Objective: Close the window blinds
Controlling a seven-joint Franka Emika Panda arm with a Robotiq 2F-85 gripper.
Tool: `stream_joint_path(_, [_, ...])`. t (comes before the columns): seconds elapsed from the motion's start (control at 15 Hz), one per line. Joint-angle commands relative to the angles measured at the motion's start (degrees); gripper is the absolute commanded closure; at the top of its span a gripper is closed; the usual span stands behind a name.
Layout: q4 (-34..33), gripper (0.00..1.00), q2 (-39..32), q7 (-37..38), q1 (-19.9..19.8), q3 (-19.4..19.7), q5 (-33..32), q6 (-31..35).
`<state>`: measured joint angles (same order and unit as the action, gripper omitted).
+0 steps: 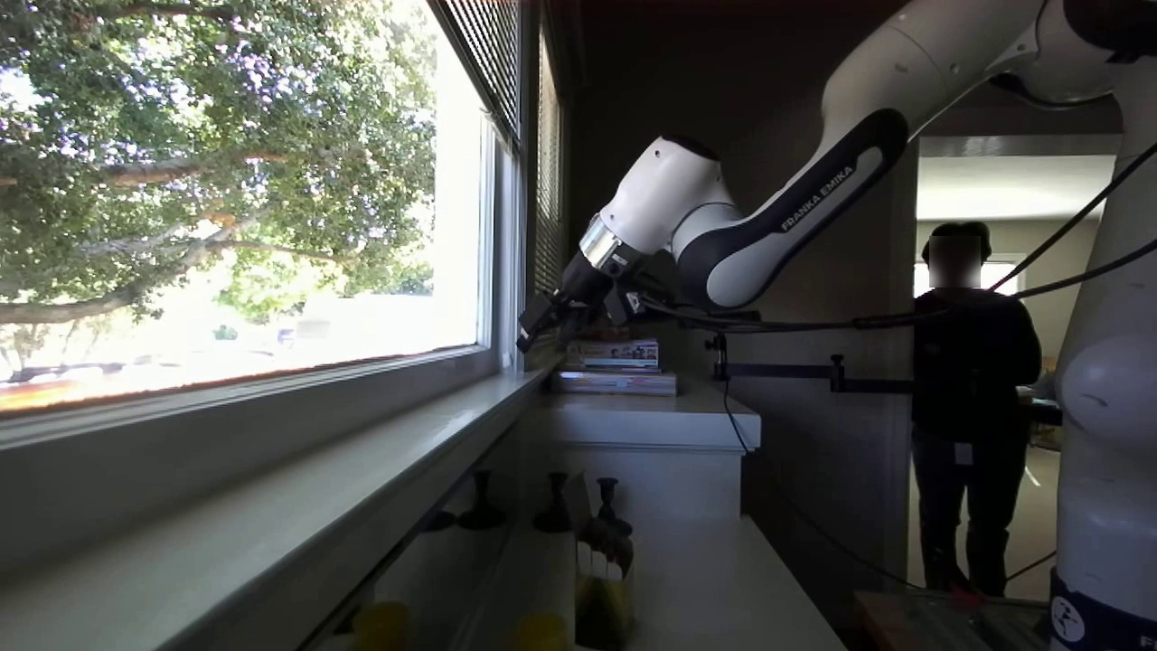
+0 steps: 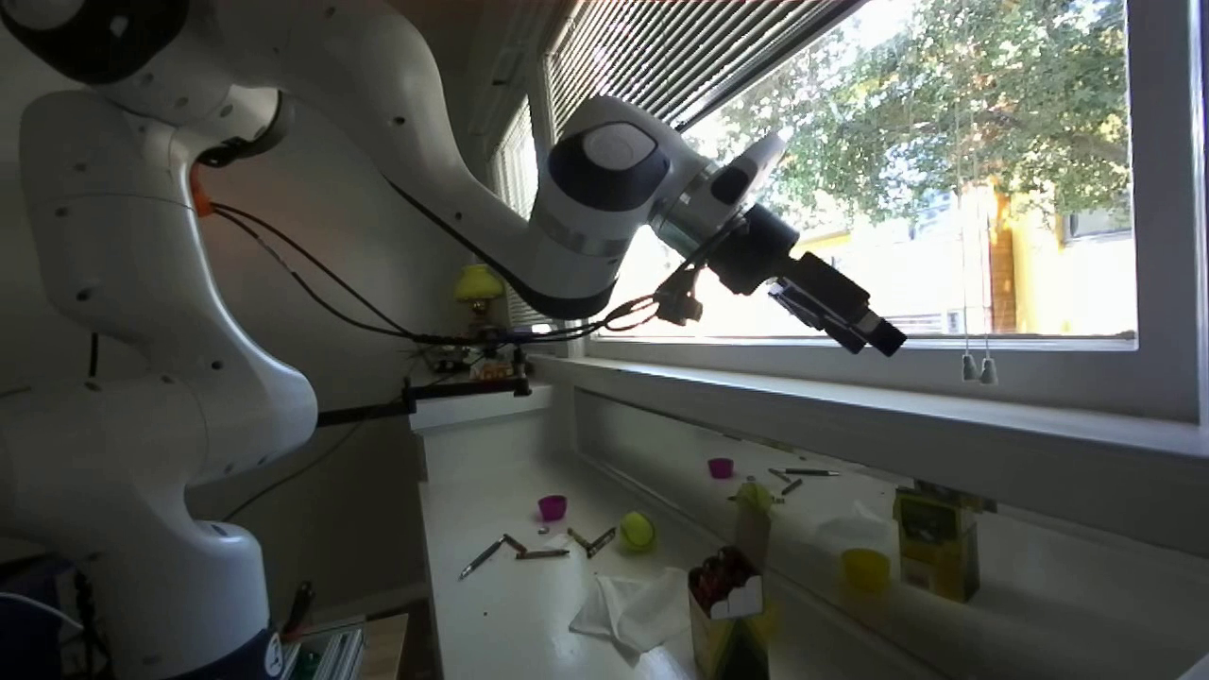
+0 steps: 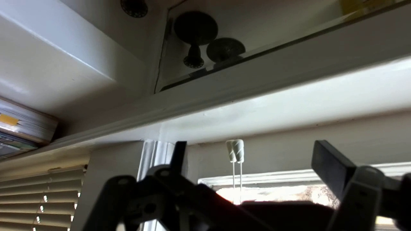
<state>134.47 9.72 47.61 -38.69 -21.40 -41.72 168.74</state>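
The hand (image 3: pixel 252 154) hangs above the level of the sill (image 3: pixel 289 106), and in the wrist view its two fingers (image 3: pixel 330 166) stand wide apart. Two pale cord pulls (image 3: pixel 238 150) appear in the gap between them, low over the sill (how deep in this gap they are, the wrist view does not tell me); in an exterior view they are seen beside the hand and apart from it. The white arm (image 1: pixel 786 208) reaches here from the room side of the sill.

High above the sill are the window blinds (image 2: pixel 699 57), raised to the upper part of the large window, so that the pane (image 2: pixel 1039 123) below them is visible down to just above the sill.

Under the sill runs a reflecting panel (image 2: pixel 1058 586), and lower than the sill lies the worktop (image 2: pixel 510 623). It carries a carton (image 2: pixel 732 652) with dark things inside, a crumpled white cloth (image 2: pixel 628 609), a yellow-green ball (image 2: pixel 637 532), several pens (image 2: pixel 542 554) and a pink cup (image 2: pixel 553 508). Dark stands (image 1: pixel 553 517) are near one end of the sill, with books (image 1: pixel 619 366) stacked beside this end; by the opposite end is a yellow lamp (image 2: pixel 479 283).

Far from the sill, in a doorway (image 1: pixel 1017 146), stands a person (image 1: pixel 972 371) in dark clothes. Beyond the sill, outdoors, there is a leafy tree (image 1: pixel 226 181).
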Motion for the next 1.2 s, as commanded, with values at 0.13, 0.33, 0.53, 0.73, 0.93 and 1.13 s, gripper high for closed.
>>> stream_joint_path(0.13, [-6.32, 0.0, -5.16, 9.14, -4.84, -2.61, -11.67, 0.85])
stream_joint_path(0.33, [-8.87, 0.0, -7.93, 12.97, -5.47, -2.8, -16.57, 0.49])
stream_joint_path(0.53, [-10.78, 0.0, -10.69, 15.38, -4.76, -2.57, -20.07, 0.48])
stream_joint_path(0.73, [-13.2, 0.0, -13.16, 18.62, -4.21, -2.3, -24.06, -0.01])
stream_joint_path(0.93, [-15.12, 0.16, -15.04, 21.24, -3.69, -1.97, -27.21, -0.11])
stream_joint_path(1.13, [-16.61, 0.26, -16.69, 23.35, -3.28, -1.8, -29.47, -0.22])
